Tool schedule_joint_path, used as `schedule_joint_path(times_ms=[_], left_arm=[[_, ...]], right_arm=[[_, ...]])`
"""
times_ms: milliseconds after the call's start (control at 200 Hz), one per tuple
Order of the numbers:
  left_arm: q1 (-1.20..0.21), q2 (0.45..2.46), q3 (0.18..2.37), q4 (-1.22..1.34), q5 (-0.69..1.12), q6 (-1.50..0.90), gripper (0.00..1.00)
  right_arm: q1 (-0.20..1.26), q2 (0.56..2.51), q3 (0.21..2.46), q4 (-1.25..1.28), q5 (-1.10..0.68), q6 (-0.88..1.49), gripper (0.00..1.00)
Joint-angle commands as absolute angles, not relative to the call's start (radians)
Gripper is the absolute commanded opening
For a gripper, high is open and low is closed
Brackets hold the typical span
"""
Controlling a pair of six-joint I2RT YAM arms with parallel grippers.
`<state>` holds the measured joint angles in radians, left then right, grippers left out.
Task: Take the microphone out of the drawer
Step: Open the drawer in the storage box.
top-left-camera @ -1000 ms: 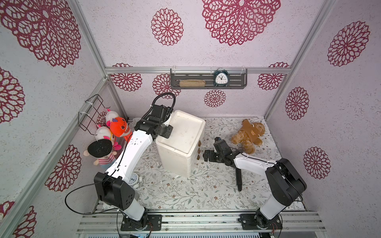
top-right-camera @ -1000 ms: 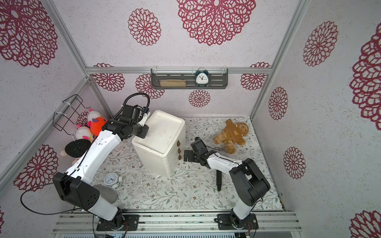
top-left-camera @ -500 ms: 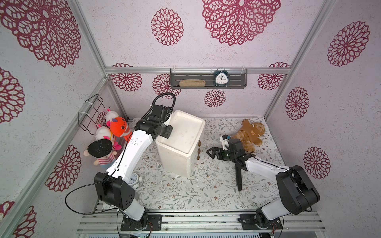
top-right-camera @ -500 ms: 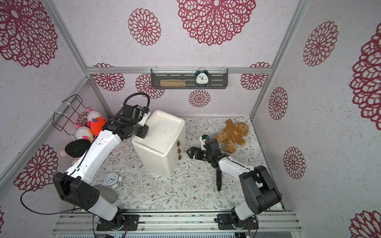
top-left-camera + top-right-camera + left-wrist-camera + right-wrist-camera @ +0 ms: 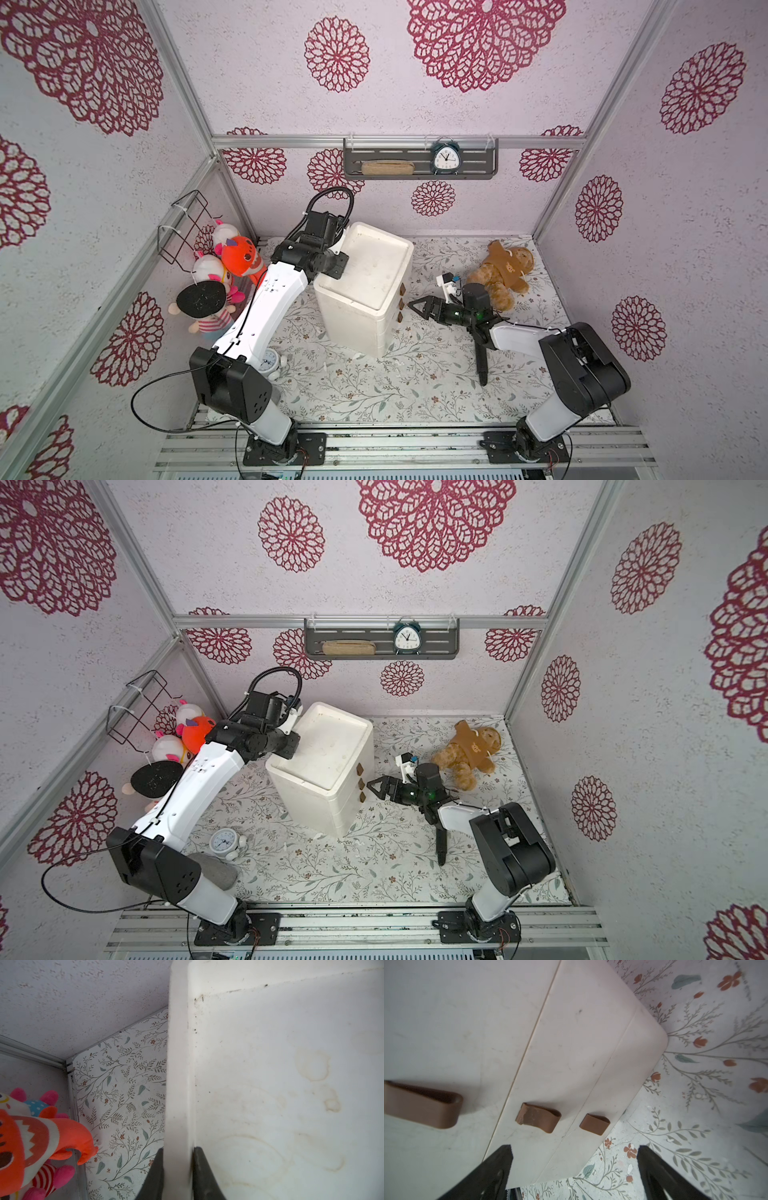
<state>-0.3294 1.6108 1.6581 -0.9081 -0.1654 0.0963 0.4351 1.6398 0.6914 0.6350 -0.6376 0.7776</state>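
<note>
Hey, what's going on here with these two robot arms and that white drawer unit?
The left gripper is shut on the top rim of the white plastic three-drawer cabinet, apparently steadying it. The right gripper is open, facing the brown drawer handles without touching them. All three drawers look closed. A slim black object lies on the floral mat; whether it's the microphone, I can't tell.

White links, black joints on left arm (image 5: 270,307), right arm (image 5: 519,338); corrugated black cable (image 5: 331,189).
</note>
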Motion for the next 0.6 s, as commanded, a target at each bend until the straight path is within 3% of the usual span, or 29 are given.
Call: schedule_joint_path(times_ms=[0, 345, 595], left_arm=[[-0.335, 1.667, 1.632, -0.938, -0.23, 0.165, 0.01], [-0.337, 1.666, 1.63, -0.938, -0.233, 0.167, 0.01], [-0.337, 1.666, 1.621, -0.934, -0.239, 0.17, 0.01]], right_arm=[[0.42, 1.684, 0.668, 0.942, -0.748, 0.907, 0.94], [0.407, 1.914, 0.678, 1.391, -0.829, 1.174, 0.84], [0.407, 1.999, 0.693, 1.546, -0.837, 1.284, 0.79]])
